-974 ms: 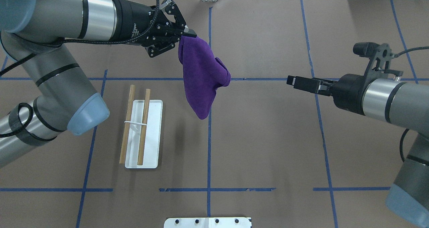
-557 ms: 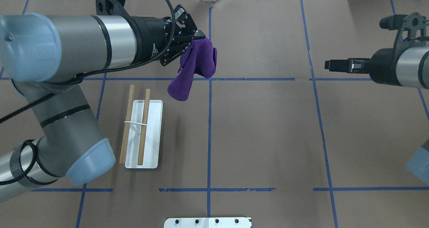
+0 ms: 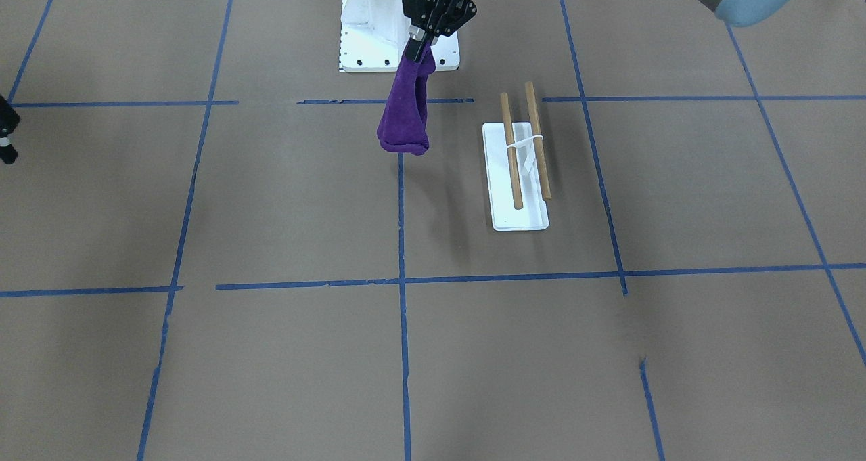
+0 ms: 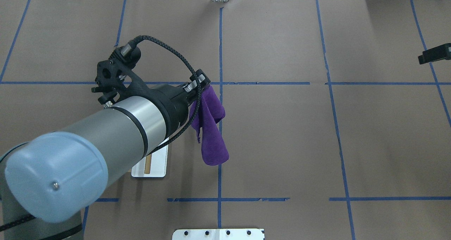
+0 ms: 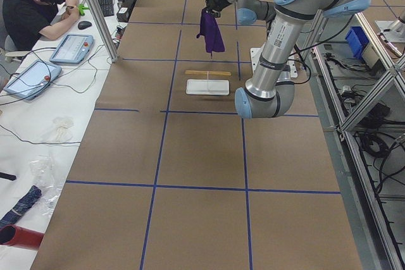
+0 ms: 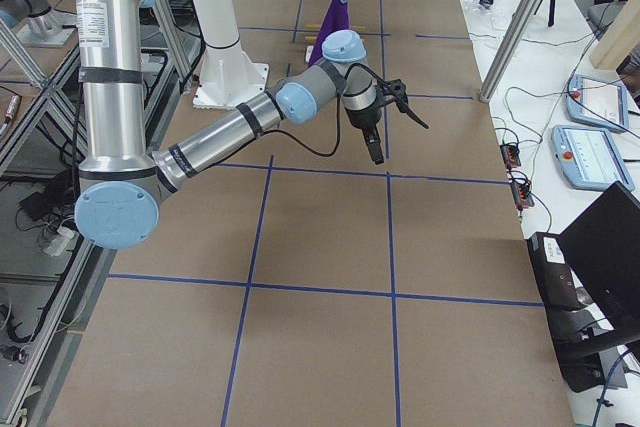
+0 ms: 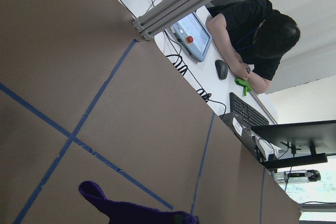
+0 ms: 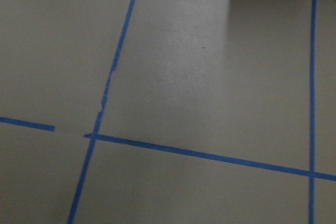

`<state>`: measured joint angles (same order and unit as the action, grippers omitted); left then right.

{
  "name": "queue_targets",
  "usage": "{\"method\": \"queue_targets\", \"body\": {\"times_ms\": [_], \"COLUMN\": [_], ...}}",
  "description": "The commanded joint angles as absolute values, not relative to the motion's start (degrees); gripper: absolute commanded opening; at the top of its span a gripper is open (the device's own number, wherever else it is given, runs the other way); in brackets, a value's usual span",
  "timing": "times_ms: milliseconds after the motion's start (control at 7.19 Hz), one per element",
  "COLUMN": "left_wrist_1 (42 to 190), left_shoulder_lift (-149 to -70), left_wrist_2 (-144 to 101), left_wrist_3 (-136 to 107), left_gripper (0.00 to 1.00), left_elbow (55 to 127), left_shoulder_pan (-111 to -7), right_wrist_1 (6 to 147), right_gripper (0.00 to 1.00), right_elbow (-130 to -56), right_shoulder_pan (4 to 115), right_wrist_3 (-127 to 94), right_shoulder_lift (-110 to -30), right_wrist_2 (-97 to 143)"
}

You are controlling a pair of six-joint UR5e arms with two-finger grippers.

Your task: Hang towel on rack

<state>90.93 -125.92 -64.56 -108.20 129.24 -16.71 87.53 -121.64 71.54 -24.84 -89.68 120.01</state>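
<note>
The deep-purple towel [image 4: 211, 137] hangs bunched from my left gripper [image 3: 417, 43], which is shut on its top edge and holds it in the air. It also shows in the front view [image 3: 404, 119] and at the bottom of the left wrist view [image 7: 126, 211]. The rack [image 3: 517, 210] stands on the table beside the hanging towel, apart from it, with its two wooden dowels [image 3: 524, 143] bare. In the overhead view my left arm covers most of the rack [image 4: 158, 166]. My right gripper [image 4: 424, 58] is empty at the table's far right edge; I cannot tell whether it is open.
A larger white bolted pedestal [image 3: 365, 41] stands at the robot's side of the table, also seen in the overhead view [image 4: 218, 234]. Blue tape lines cross the brown table cover. An operator [image 5: 38, 4] sits at a desk beyond the table.
My left arm swung back toward the robot with the towel and now covers the rack in the overhead view. My right arm drew back to the right edge.
</note>
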Motion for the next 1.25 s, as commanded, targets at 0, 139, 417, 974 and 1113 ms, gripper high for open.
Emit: {"method": "queue_targets", "body": {"times_ms": [0, 139, 417, 974, 1113], "left_wrist_1": [81.49, 81.47, 81.39, 81.47, 81.65], "left_shoulder_lift": [-122.73, -118.0, -106.15, -93.89, -93.43], "left_wrist_2": [-60.66, -60.56, -60.73, -60.65, -60.47], "left_wrist_3": [-108.81, -108.9, -108.72, -107.75, -107.32], "left_gripper": [0.0, 0.0, 0.0, 0.0, 0.0], "left_elbow": [132.0, 134.1, 143.03, 142.15, 137.16], "left_shoulder_pan": [-12.67, -12.74, -13.97, -18.98, -20.03], "right_wrist_1": [92.98, 92.99, 93.08, 92.9, 92.9], "right_gripper": [1.0, 1.0, 1.0, 1.0, 1.0], "right_elbow": [-120.33, -119.45, -116.3, -107.24, -106.88], "right_shoulder_pan": [76.8, 77.08, 79.26, 84.72, 85.34], "right_wrist_3": [-14.96, -14.85, -13.2, -1.15, -0.79], "right_shoulder_lift": [-89.82, -89.82, -90.26, -89.83, -89.74], "right_wrist_2": [123.99, 124.97, 127.34, 130.77, 131.39]}}
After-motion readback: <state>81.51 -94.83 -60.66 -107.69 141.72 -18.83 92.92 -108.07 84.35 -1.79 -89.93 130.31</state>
